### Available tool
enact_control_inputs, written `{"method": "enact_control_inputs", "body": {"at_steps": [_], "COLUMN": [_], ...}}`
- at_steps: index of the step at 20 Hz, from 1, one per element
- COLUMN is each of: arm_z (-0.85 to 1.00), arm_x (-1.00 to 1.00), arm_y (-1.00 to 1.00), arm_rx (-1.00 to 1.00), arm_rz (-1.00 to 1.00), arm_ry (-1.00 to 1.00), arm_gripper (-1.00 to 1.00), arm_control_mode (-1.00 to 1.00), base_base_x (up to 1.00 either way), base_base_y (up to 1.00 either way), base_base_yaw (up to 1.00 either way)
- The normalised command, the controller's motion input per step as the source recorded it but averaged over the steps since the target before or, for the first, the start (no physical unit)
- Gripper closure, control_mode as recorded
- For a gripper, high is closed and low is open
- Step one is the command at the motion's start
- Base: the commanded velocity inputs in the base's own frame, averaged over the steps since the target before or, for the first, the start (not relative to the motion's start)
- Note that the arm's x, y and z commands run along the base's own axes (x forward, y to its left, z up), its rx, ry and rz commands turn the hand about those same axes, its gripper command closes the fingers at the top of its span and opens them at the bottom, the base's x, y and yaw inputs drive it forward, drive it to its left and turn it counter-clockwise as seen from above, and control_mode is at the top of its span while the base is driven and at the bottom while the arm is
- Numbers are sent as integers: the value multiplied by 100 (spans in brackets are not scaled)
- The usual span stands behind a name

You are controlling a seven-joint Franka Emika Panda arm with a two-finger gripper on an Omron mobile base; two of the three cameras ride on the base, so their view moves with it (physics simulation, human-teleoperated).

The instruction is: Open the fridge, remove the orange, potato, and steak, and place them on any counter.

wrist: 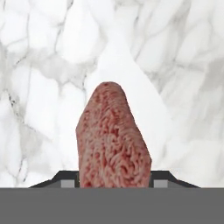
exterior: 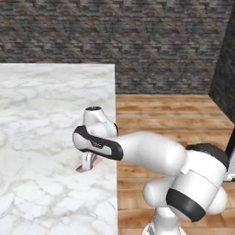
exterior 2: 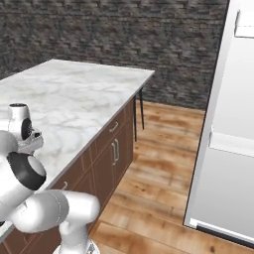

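Observation:
My gripper (wrist: 113,183) is shut on the steak (wrist: 113,138), a pinkish-red slab that sticks out between the two dark fingertips. In the left base view the gripper (exterior: 88,160) points down at the white marble counter (exterior: 41,119), close to its right edge. The steak (exterior: 90,166) hangs with its low end at the marble surface (wrist: 43,65); I cannot tell whether it touches. The fridge (exterior 2: 225,124) stands at the right with a light grey door panel facing me. The orange and the potato are out of view.
The counter (exterior 2: 74,94) is an island with brown drawers and cabinet doors (exterior 2: 111,149) below its edge. Wooden floor (exterior: 170,114) lies between the island and the fridge. A dark brick wall (exterior: 114,32) runs behind.

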Motion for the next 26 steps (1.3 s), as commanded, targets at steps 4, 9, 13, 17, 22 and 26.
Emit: {"method": "enact_control_inputs", "body": {"at_steps": [4, 9, 13, 17, 22, 26], "arm_z": [-61, -38, -40, 3, 48, 75], "arm_x": [21, 12, 0, -2, -30, -63], "arm_y": [45, 35, 35, 0, 0, -27], "arm_rx": [0, 0, 0, 0, 0, 0], "arm_rz": [15, 11, 5, 0, 0, 0], "arm_ry": [0, 0, 0, 0, -6, -11], "arm_gripper": [100, 100, -100, -100, -100, -100], "arm_control_mode": [-100, -100, -100, -100, -100, -100], "base_base_x": [0, 0, 0, 0, 0, 0], "base_base_y": [0, 0, 0, 0, 0, 0], "base_base_yaw": [0, 0, 0, 0, 0, 0]}}
